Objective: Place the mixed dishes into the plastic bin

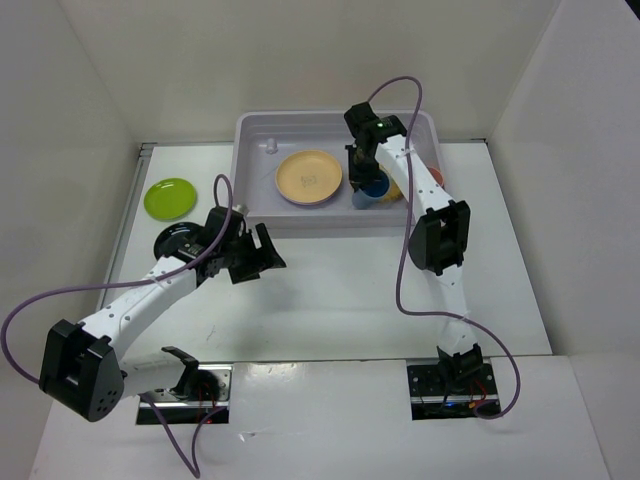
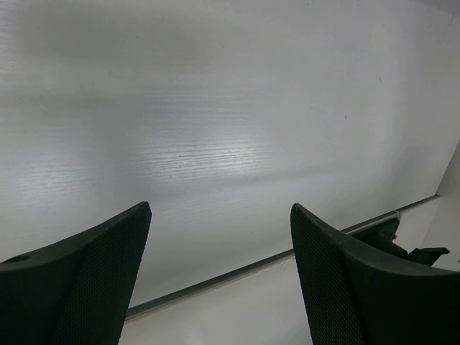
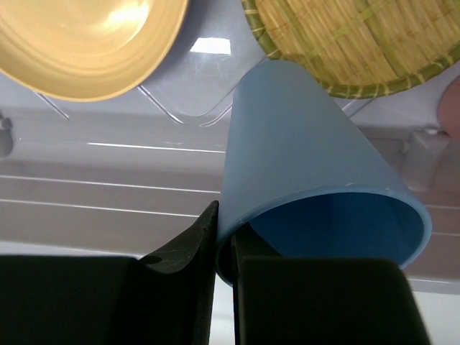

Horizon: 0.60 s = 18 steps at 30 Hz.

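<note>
Right gripper (image 3: 224, 241) clamped on blue cup (image 3: 298, 144) rim; cup inside plastic bin (image 1: 290, 220), between 2 plates. You should lower until base seats between them, then release. Left gripper (image 2: 219, 215) fingers apart, outside bin.

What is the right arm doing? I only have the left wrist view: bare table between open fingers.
Observer: The right gripper is shut on the wall of a blue cup, held inside the plastic bin.
Operator: Which dishes lie outside the bin?
Observer: A lime green plate and a black plate, on the table left of it.
Operator: And inside?
Observer: An orange-yellow plate and a woven tan plate.
</note>
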Tool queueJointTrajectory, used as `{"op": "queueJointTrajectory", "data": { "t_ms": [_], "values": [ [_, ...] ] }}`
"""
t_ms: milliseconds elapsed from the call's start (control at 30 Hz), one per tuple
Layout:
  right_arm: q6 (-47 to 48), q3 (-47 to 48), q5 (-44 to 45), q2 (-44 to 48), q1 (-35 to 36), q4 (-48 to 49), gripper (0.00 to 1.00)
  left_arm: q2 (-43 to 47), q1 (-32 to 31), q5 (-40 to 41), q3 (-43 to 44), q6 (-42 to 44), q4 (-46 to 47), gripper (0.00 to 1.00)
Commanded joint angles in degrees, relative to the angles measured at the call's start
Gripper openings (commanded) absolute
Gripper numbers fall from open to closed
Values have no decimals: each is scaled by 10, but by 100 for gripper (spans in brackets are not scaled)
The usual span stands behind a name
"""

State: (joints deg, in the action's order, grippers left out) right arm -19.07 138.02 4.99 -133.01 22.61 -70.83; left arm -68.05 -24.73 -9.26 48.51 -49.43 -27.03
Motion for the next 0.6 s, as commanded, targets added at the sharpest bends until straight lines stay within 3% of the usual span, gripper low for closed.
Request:
{"op": "queueJointTrajectory", "data": {
  "t_ms": [0,233,367,567],
  "values": [
    [14,16,-23,-6,-5,-12,0,13,5,-5,-3,14,3,85],
    [14,11,-40,-22,-5,-7,1,7,5,-10,-3,14,8,85],
    [14,5,-40,-28,-5,-7,7,2,5,-10,-3,14,8,85],
    [19,17,-27,-33,-5,-7,36,-3,5,-10,-3,19,8,85]
  ]
}}
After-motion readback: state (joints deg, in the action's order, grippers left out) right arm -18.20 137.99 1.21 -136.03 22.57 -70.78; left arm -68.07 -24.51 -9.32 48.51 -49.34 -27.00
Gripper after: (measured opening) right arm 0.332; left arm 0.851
